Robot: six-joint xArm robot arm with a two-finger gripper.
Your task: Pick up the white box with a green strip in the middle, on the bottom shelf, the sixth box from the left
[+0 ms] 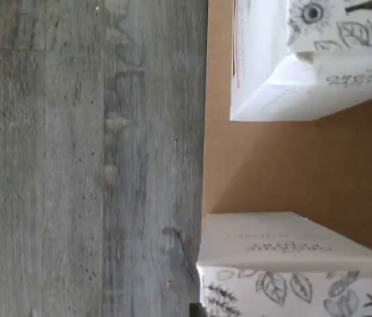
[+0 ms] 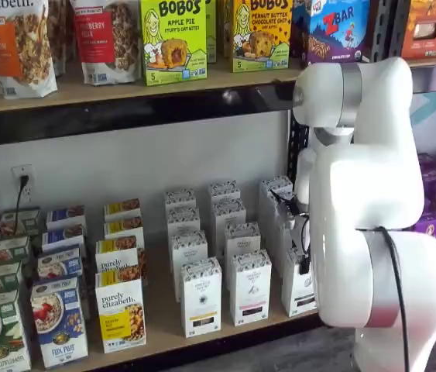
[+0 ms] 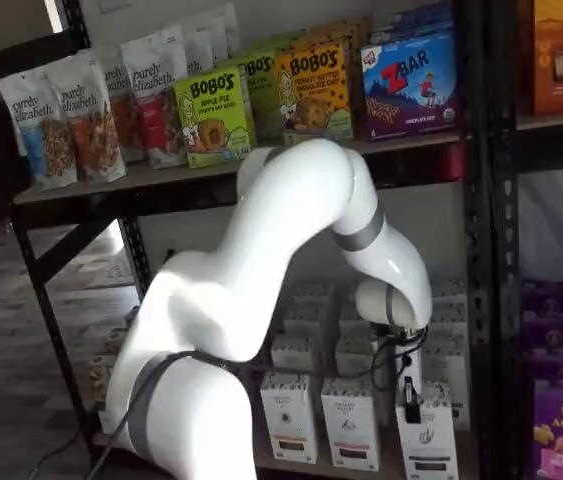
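Note:
The white box (image 2: 295,291) stands at the front right of the bottom shelf (image 2: 163,329), half hidden by my arm. It also shows in a shelf view (image 3: 429,445), rightmost in the front row. My gripper (image 2: 304,262) hangs just above and in front of its top, and it also shows in a shelf view (image 3: 410,400). Only a black finger shows side-on, so no gap can be made out, and nothing is held. In the wrist view two leaf-printed white cartons stand on the tan board (image 1: 291,165). One carton (image 1: 285,264) shows no band; the other (image 1: 271,59) shows a pink-red line.
Same-shaped cartons with a pink-red band (image 2: 249,288) and a yellow band (image 2: 200,298) stand left of the white box, with more rows behind. Granola boxes (image 2: 119,310) fill the shelf's left. A black rack post (image 3: 481,250) stands close on the right. Grey wood floor (image 1: 73,165) lies in front.

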